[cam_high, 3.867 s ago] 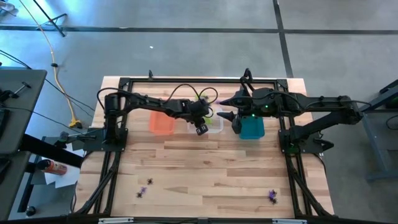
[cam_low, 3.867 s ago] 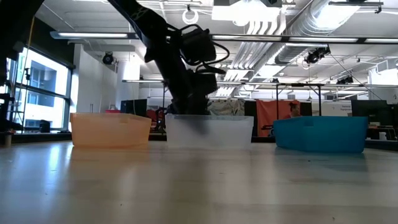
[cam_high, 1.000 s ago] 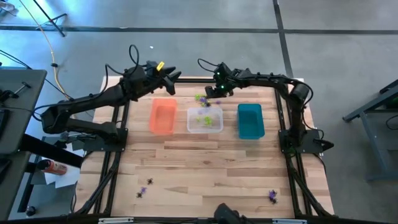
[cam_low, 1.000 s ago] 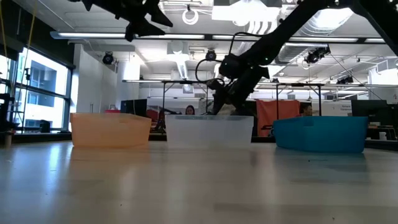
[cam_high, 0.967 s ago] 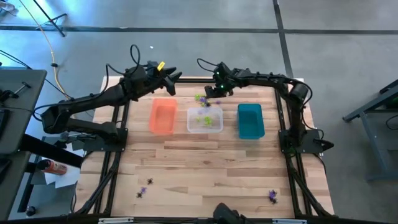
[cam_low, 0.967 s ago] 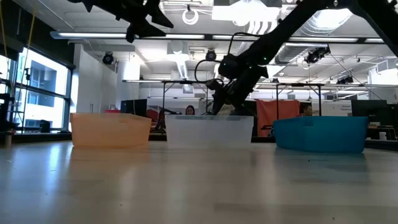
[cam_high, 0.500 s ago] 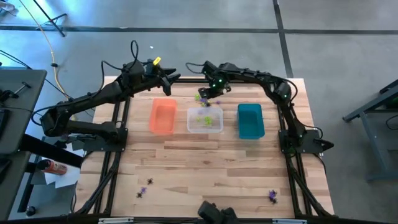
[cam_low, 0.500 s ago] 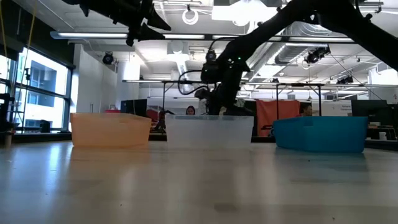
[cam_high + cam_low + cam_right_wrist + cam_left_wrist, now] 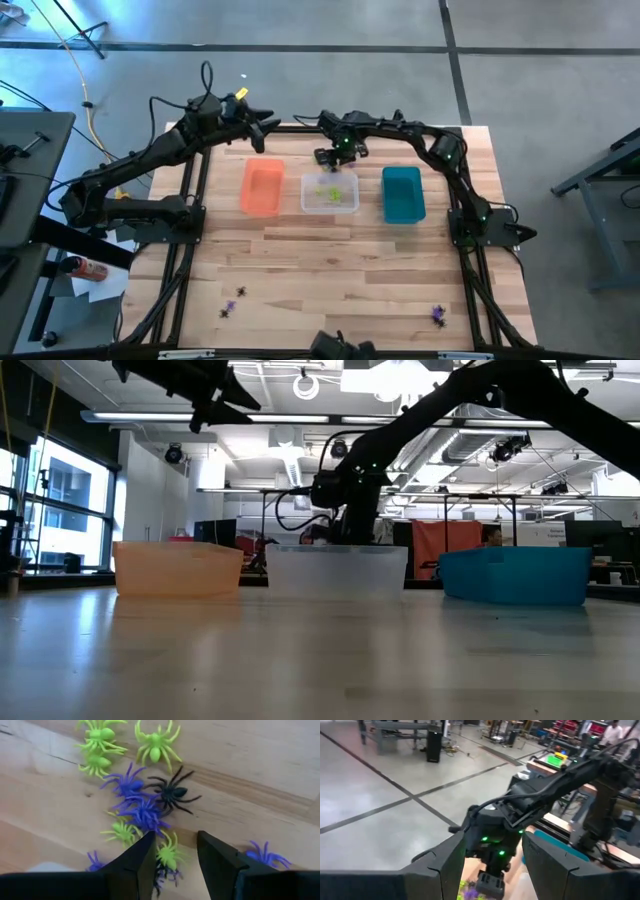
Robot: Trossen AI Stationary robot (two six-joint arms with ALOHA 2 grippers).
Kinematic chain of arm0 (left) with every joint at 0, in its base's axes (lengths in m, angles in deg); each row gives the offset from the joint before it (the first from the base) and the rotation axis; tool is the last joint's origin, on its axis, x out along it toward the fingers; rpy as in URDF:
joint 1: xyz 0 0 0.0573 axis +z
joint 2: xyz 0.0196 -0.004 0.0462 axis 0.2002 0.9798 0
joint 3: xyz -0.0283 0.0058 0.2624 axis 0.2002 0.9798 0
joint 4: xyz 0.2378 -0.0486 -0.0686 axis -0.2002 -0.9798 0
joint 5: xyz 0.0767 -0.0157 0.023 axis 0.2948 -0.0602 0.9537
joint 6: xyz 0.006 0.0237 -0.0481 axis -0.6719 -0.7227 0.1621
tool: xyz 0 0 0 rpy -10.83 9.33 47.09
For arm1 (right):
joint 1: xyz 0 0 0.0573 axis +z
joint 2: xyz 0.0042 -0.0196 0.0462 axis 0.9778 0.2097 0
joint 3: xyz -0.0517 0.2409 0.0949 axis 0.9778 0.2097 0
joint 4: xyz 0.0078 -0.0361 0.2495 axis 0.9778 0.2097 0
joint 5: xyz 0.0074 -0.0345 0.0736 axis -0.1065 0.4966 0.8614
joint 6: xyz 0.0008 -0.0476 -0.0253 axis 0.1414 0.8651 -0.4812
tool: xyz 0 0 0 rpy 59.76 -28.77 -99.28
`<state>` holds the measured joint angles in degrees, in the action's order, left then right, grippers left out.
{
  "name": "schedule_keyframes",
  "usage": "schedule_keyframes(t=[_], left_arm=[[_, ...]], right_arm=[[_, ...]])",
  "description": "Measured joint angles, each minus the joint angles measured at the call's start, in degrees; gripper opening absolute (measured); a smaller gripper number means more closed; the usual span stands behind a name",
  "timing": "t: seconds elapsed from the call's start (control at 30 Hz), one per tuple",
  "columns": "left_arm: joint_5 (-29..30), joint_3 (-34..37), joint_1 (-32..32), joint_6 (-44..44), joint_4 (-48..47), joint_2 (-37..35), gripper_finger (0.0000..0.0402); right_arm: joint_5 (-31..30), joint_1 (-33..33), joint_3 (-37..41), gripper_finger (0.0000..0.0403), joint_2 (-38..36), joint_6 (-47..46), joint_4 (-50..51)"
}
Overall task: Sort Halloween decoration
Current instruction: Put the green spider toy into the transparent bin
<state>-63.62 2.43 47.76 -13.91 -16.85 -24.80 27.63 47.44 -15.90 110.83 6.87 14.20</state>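
We see the spiders (image 9: 145,810), lime green, purple and black plastic, piled at upper centre behind the clear bin (image 9: 330,193); the right gripper (image 9: 172,857), fingers narrowly parted, hangs above them; the left gripper (image 9: 262,122), parted, waits upper left.

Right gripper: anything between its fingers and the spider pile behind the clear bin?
Nothing visible. In the right wrist view the right gripper is open over the spider pile on bare wood, a lime green spider showing between its fingers. The clear bin is just in front, unobstructed. The left gripper hangs off beyond the orange bin.
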Motion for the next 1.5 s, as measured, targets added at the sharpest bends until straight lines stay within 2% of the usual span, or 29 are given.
schedule_keyframes(t=[0.17, 0.27, 0.53, 0.77, 0.97, 1.13, 1.3, 1.5], left_arm=[[-2.10, 0.00, 0.00, 0.00, -0.16, 0.00, 0.0181], [-2.09, 0.00, 0.00, -0.03, -0.13, 0.00, 0.0181], [-2.08, 0.00, 1.43, -0.07, -0.11, 0.00, 0.0181], [-2.07, 0.00, 3.68, -0.04, -0.11, 0.00, 0.0181], [-1.89, 0.00, 5.38, -0.04, -0.09, 0.00, 0.0181], [-1.73, 0.00, 6.23, -0.01, -0.09, 0.00, 0.0181], [-1.74, 0.00, 6.21, 0.11, -0.09, 0.00, 0.0181], [-1.74, 0.00, 6.21, 0.07, -0.07, 0.00, 0.0181]], right_arm=[[-1.63, 0.55, -0.01, 0.0137, 0.05, -0.38, 0.10], [-2.52, 0.61, -0.03, 0.0122, -0.08, 1.09, 0.28], [-2.53, -0.21, -2.25, 0.0008, -0.94, 9.98, 2.89], [-2.61, -3.52, -2.41, 0.0002, -4.42, 16.23, 2.50], [0.46, -6.13, -2.41, 0.0002, -7.37, 20.60, 2.36], [14.35, -7.22, -1.70, 0.0003, -7.55, 20.63, 1.60], [11.03, -5.44, 1.62, 0.0030, -7.55, 16.19, -0.69], [6.07, -4.02, 6.95, 0.0126, -7.49, 8.46, -6.69]])
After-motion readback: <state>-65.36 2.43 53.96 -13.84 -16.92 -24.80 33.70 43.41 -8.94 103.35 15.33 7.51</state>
